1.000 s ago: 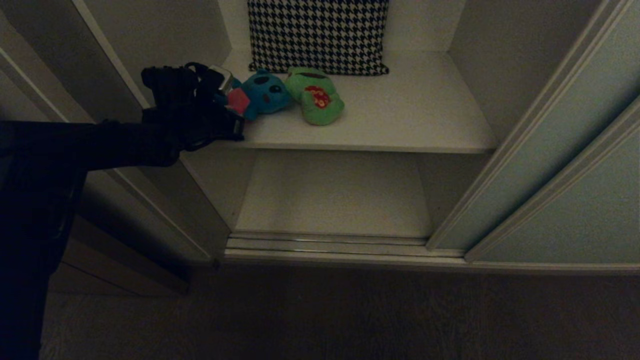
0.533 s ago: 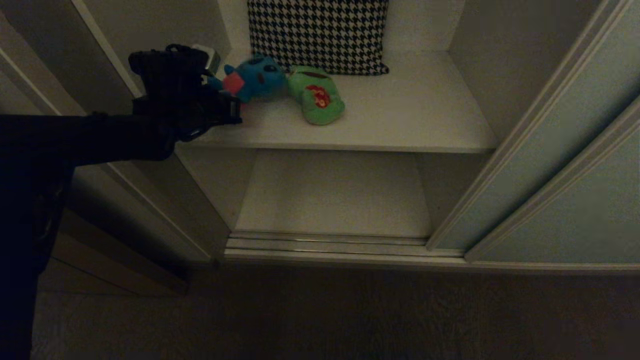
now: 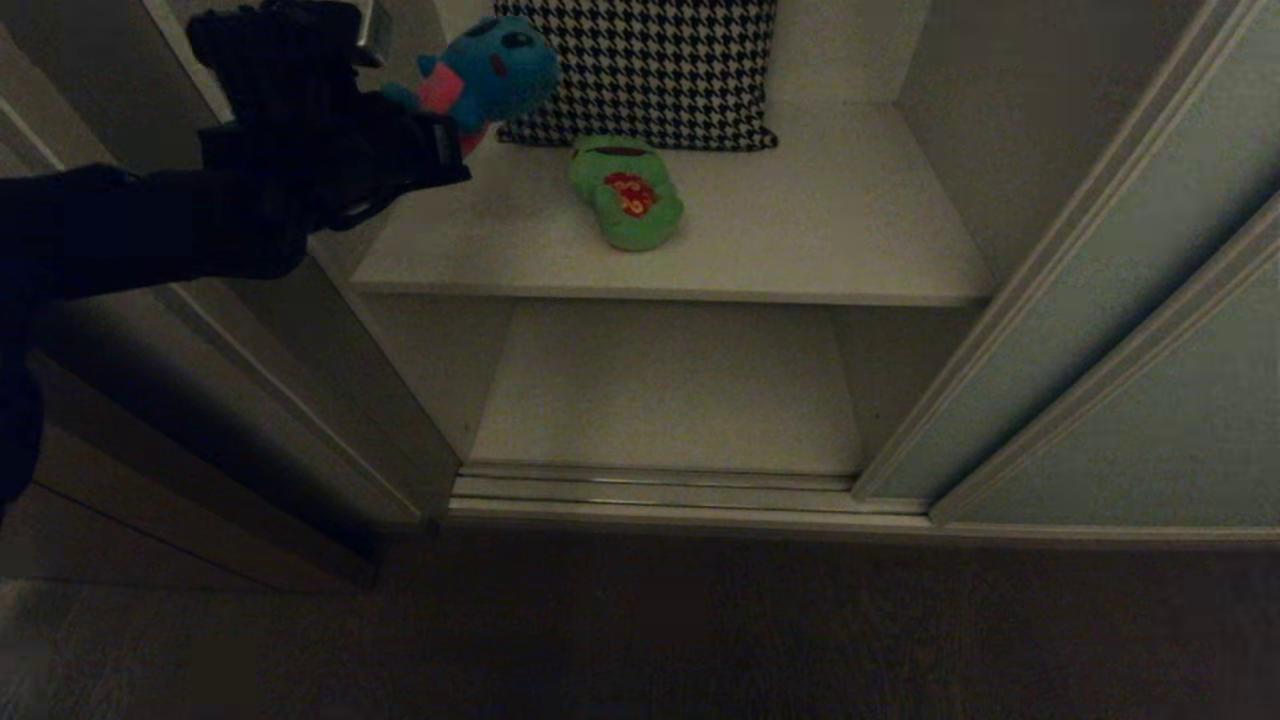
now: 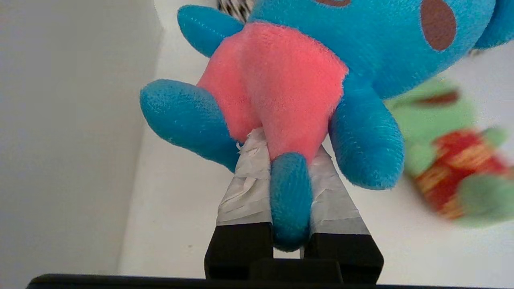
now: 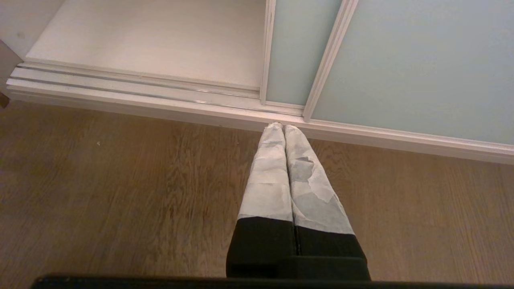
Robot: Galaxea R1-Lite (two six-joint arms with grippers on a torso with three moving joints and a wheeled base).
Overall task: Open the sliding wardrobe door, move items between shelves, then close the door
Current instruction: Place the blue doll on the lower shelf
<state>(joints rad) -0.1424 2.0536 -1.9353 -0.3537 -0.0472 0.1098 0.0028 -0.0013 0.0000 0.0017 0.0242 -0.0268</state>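
Left tool (image 4: pixel 287 160) grips blue toy (image 4: pixel 321 60), tips hidden by plush.

Blue toy (image 3: pixel 490 70) aloft, frog (image 3: pixel 625 195) shelved

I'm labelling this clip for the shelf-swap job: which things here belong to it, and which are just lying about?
Part of the job:
- blue plush toy, held in the left tool, clear of the shelf
- green frog toy, lying on the upper shelf
- lower shelf
- sliding door, slid open

Just lying about:
- houndstooth cushion
- right tool, shut above the wooden floor
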